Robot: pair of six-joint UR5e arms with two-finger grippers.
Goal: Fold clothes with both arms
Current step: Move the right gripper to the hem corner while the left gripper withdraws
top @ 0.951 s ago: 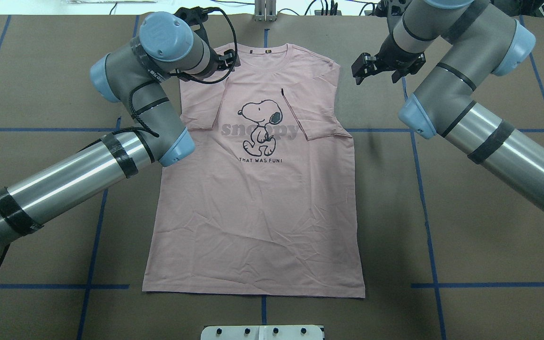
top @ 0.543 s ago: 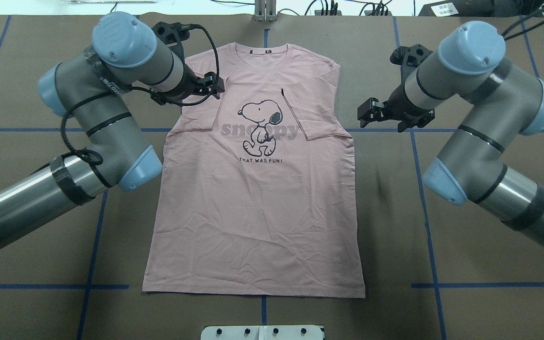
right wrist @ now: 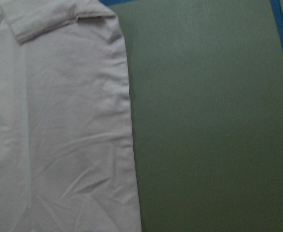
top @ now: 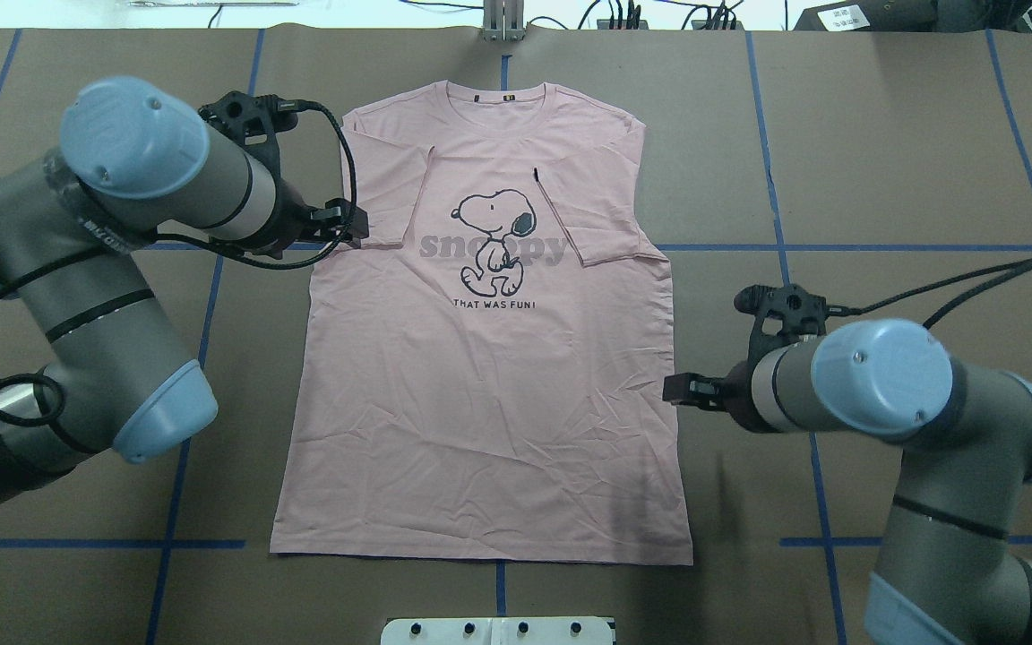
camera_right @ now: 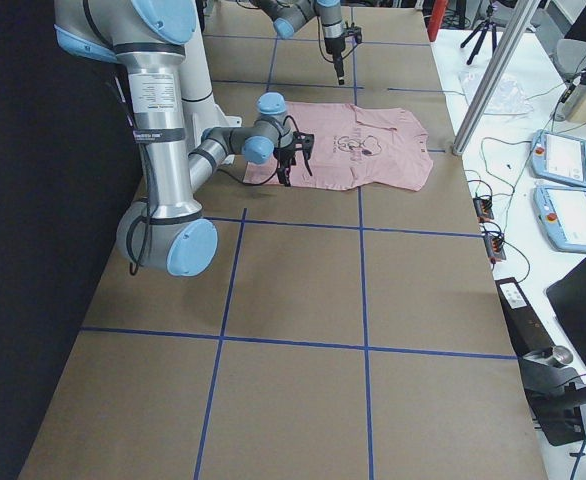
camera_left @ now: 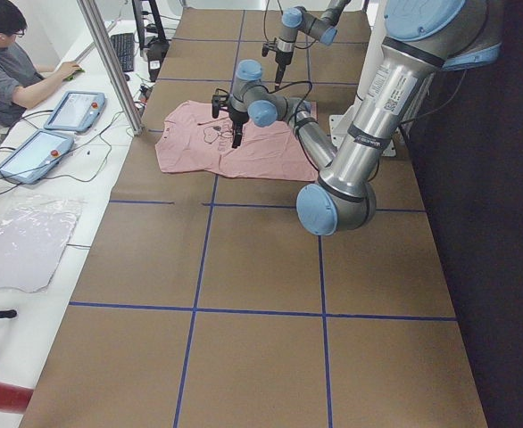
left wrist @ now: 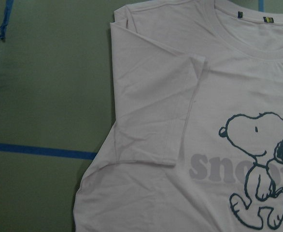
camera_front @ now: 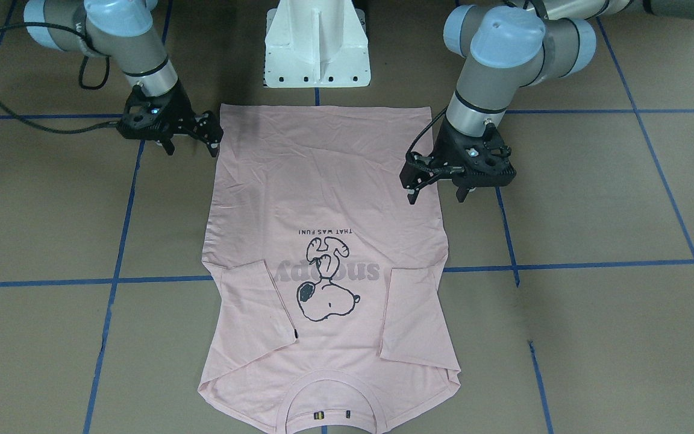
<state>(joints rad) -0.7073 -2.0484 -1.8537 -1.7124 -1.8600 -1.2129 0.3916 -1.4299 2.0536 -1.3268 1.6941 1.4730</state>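
While both arms hang over it, I read the pale pink short-sleeved cotton T-shirt (top: 480, 403) as lying flat, print up, about midway btwn the left and right edges of the brown paper-covered surface (top: 928, 161) w/ blue tape lines. The collar (top: 498, 94) points to the far edge. The hem lies toward the near edge, by the white metal base pedestal (camera_front: 317, 48). Both sleeves are folded inward onto the chest, w/ the black-outlined Snoopy cartoon (top: 494, 242) btwn them. A small dark tag (top: 536, 173) sits at the corner of the right-side sleeve.

The grey tubular left arm (top: 95, 296) reaches in from the left edge. Its black two-finger left claw (camera_front: 435, 196) has jaws apart, nothing btwn them. The front cam shows it straddling the shirt's left side edge, partway btwn hem and sleeve. The overhead cam puts it by the lower end of the folded left sleeve. The views disagree, so I take it as raised off the cloth. I can't tell how high. The left wrist cam looks down on sleeve, collar and Snoopy, no fingers in frame.

The grey tubular right arm (top: 928, 502) comes in from the right edge. Its right claw (camera_front: 191, 147) is also spread and empty. It sits just off the shirt's right side edge, over bare surface. The front cam has it near the hem corner, the overhead cam about halfway along that side. The right wrist cam gives the shirt's side edge, the end of the folded sleeve and bare surface.
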